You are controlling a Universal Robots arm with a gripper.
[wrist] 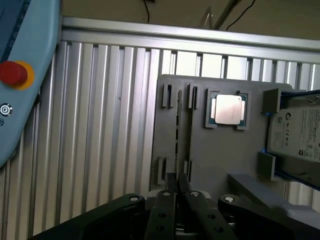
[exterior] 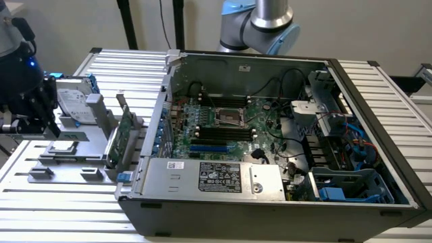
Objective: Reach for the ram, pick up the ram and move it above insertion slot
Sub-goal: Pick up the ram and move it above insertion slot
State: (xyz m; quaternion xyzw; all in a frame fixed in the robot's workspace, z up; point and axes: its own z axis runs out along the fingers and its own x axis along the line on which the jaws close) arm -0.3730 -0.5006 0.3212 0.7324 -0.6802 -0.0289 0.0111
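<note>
- You have the claw (wrist: 180, 195) over the grey fixture (wrist: 220, 155) on the slatted desk (wrist: 100, 125), well apart from the open computer case (exterior: 270, 212).
- The ram (wrist: 177, 145) reads as a thin dark line seen edge-on. It runs from the claw's tip straight ahead to the far pair of clips (wrist: 166, 95). By my judgement it is at the fixture, nowhere near the memory slots (exterior: 223, 134).
- The claw is pinching the ram.
- To do this step well, keep the claw centred on that thin edge and square to its length. Carry it on to the memory slot without tilt.
- Mind the processor chip (wrist: 227, 109) just beside the ram, and the hard drive (wrist: 295, 132) beyond it on the same side.
- The ram's near end lies behind the claw, but it hangs above the clips.
- In the exterior view the frame edge cuts the claw, and the slot latches are too small to read.
</note>
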